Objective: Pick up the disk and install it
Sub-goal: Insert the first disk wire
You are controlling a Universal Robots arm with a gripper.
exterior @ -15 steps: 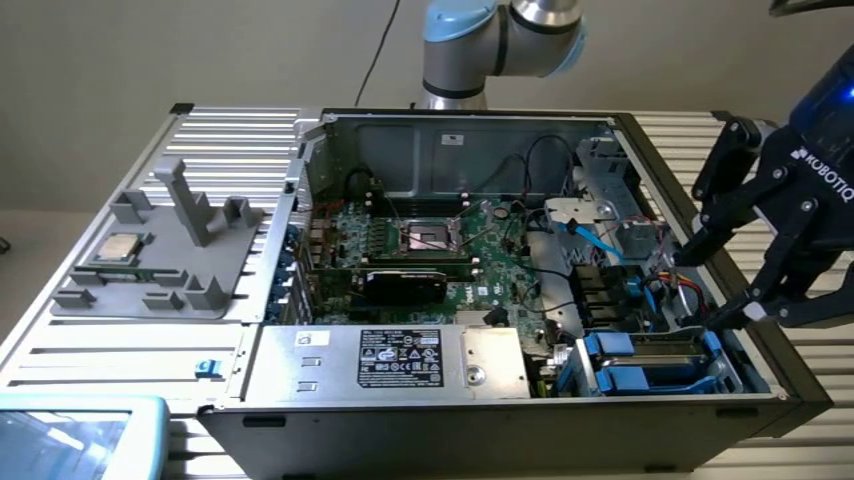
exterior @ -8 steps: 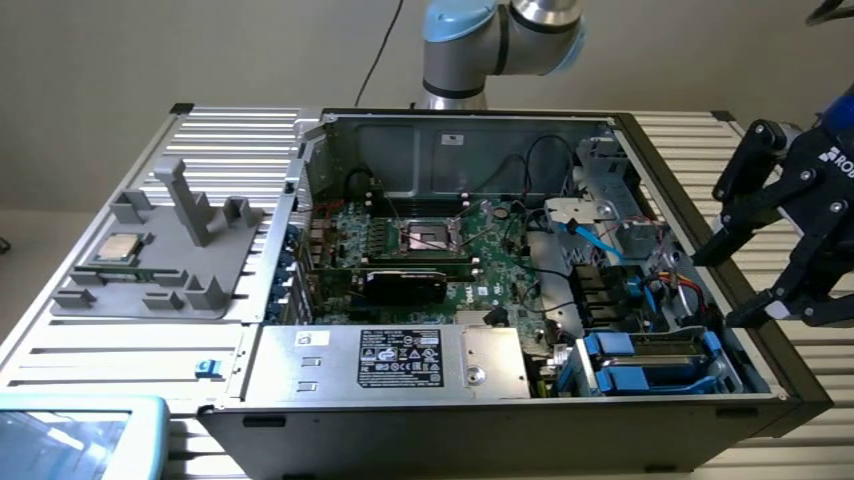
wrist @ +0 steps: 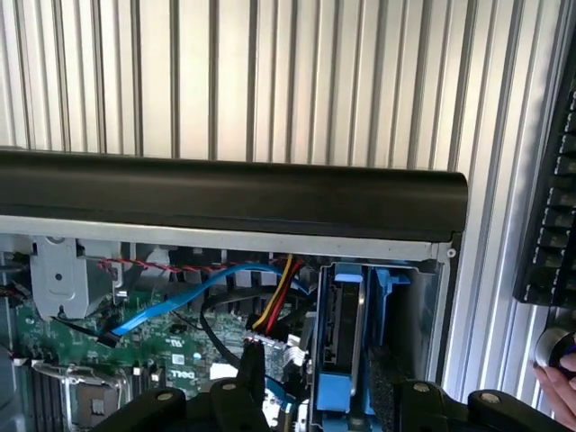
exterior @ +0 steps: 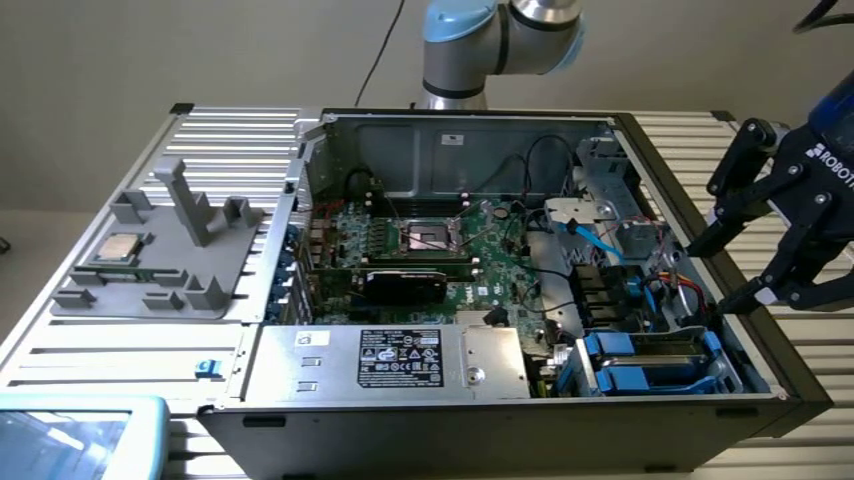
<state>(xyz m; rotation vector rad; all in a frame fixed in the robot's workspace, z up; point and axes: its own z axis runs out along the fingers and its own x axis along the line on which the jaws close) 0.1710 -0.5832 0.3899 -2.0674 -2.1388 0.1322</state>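
Exterior view: the gripper (exterior: 722, 272) hangs at the exterior view's right, just above the right-hand wall of the open computer case (exterior: 467, 430). Its two black fingers (exterior: 727, 190) stand well apart with only air between them, so the claw is released and carries nothing.

Nearest to it, in the case's near right corner, the disk (exterior: 638, 347) sits slotted among the drive housings. What shows of it is mostly its bright blue plastic carrier, with a strip of silver-grey between the blue ends; its label cannot be seen. Another piece with the same blue plastic lies just beside it, toward the near wall. Which of the two is the task's own disk cannot be told for certain.

In the wrist view, past the case's black edge (wrist: 234, 193), a blue carrier stands upright with a dark slab inside it. A blue cable (wrist: 180, 292) and red, yellow and black wires run beside it.

Farther in lie the motherboard (exterior: 441, 250) and the labelled power supply (exterior: 387, 360). Outside the case, on the ribbed table (exterior: 80, 340), a grey fixture (exterior: 160, 290) holds a small square processor chip (exterior: 123, 247).
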